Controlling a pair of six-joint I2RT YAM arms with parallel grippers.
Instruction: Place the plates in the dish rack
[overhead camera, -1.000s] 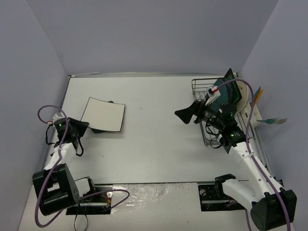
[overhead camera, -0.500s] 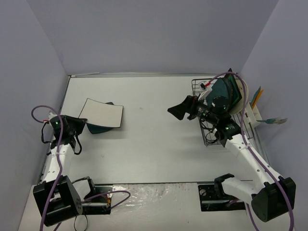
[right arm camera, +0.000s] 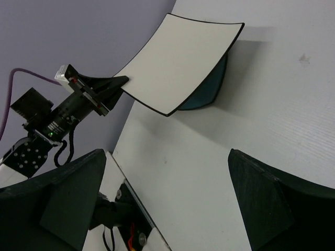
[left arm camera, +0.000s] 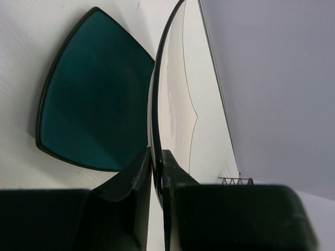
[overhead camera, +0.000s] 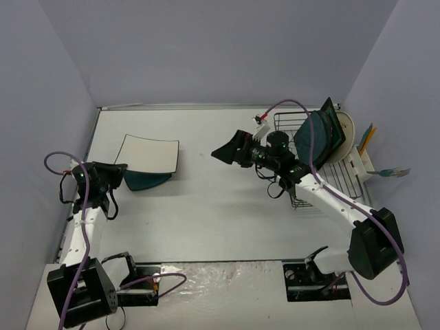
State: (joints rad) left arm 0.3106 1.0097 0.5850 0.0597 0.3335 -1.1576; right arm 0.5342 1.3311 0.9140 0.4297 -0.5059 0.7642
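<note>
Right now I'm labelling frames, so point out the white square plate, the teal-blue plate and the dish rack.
white square plate (overhead camera: 148,155), top view, centre of its face.
teal-blue plate (left arm camera: 94,89), left wrist view, middle of its glazed surface.
dish rack (overhead camera: 289,115), top view, far wire rim.

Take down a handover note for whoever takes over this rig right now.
Left gripper: shut on the edge of the white plate, holding it tilted over the teal plate, which lies on the table.
Right gripper: open, empty, over mid-table.
Done: black plate and cream plate stand in the dish rack.
Left: rack the white plate, then the teal plate.
</note>
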